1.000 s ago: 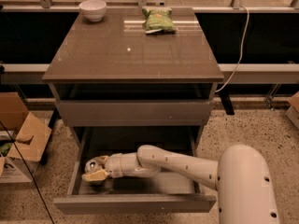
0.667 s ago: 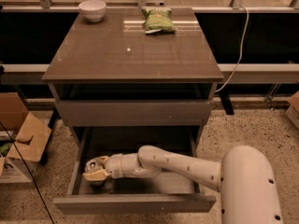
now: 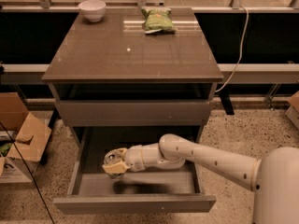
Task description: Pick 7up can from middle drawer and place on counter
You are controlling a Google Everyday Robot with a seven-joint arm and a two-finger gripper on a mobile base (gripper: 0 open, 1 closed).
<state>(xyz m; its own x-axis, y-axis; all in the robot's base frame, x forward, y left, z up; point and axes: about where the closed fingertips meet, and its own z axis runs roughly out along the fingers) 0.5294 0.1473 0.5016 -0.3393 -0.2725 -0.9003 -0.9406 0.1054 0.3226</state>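
7up can held in the open drawer, shifted right since the earlier frame.

Lower left of centre, the white arm's cream two-finger gripper [image 3: 114, 163] is clamped on the small silvery 7up can [image 3: 110, 158]. Both now sit slightly higher and further right, above a dark shadow on the floor of the wide shallow grey middle drawer [image 3: 159, 185]. On the glossy grey-brown counter [image 3: 131, 55], the white bowl [image 3: 92, 9] at upper left and the green crinkly snack bag [image 3: 158, 20] at top centre are unchanged.

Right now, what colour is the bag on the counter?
Green, in the camera view: bag on counter. Claw holds 7up can in middle drawer.
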